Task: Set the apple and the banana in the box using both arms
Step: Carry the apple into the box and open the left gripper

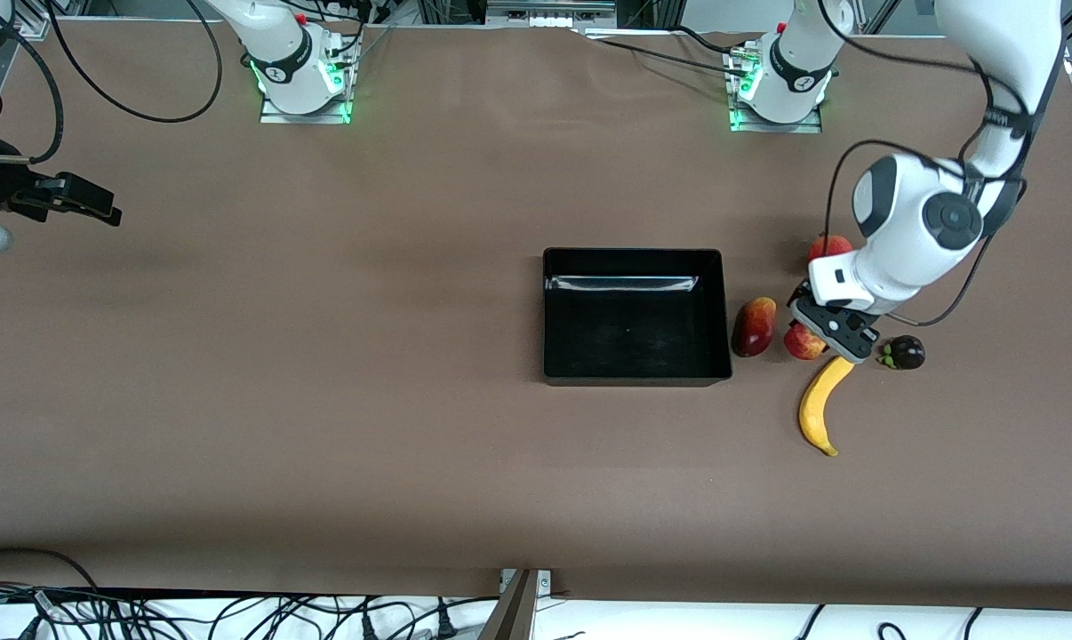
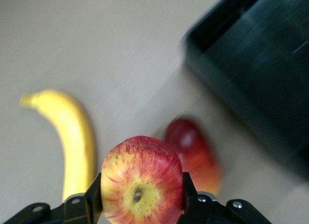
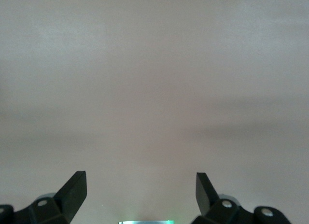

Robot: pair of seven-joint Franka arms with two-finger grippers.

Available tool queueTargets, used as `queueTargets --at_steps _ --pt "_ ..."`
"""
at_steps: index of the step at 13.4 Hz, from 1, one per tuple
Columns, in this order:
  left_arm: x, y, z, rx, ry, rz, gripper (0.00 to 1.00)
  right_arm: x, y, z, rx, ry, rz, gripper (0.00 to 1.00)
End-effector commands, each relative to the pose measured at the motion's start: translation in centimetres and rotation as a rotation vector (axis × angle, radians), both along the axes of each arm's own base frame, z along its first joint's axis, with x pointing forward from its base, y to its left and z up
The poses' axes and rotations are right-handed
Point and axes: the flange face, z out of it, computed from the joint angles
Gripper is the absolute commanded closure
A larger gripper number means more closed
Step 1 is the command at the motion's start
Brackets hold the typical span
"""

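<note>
The small red and yellow apple (image 1: 801, 342) is between the fingers of my left gripper (image 1: 828, 336), toward the left arm's end of the table. In the left wrist view both fingers press the sides of the apple (image 2: 141, 180), so the left gripper (image 2: 141, 197) is shut on it. The yellow banana (image 1: 822, 404) lies on the table nearer the front camera, its banana (image 2: 72, 137) curve beside the apple. The black box (image 1: 547, 311) stands mid-table, and the box (image 2: 260, 64) has nothing in it. My right gripper (image 3: 141, 190) waits open over bare table at the right arm's end (image 1: 92, 206).
A dark red and orange oval fruit (image 1: 755, 326) lies between the box and the apple. A larger red round fruit (image 1: 829, 246) sits farther from the front camera, partly hidden by the left wrist. A dark purple fruit (image 1: 903, 353) rests beside the gripper.
</note>
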Motion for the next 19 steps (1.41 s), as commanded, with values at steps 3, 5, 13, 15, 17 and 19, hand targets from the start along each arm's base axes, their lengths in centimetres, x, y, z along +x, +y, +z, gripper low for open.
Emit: queueTargets --at_steps 3,5,13,15,17,19 --pt "-3.9 -16.6 1.1 -0.114 0.111 0.224 1.0 -0.7 0.6 0.7 0.005 -0.019 0.017 0.0" --pt "-5.3 -23.4 -0.1 -0.135 0.153 0.322 1.0 -0.7 0.9 0.6 0.008 -0.02 0.023 0.0" --pt "-6.9 -31.2 -8.9 -0.173 0.213 0.392 1.0 -0.5 1.3 0.2 0.014 -0.014 0.024 0.0" --pt "-7.1 -31.5 -9.4 -0.167 0.218 0.385 1.0 -0.5 1.3 0.2 0.012 -0.016 0.024 0.0" --pt "-7.0 -31.3 -9.7 -0.162 0.216 0.372 0.79 -0.4 1.3 0.1 0.012 -0.014 0.024 0.0" --pt "-6.8 -30.2 -9.7 -0.15 0.216 0.38 0.0 -0.1 1.3 -0.5 0.007 0.0 0.028 0.0"
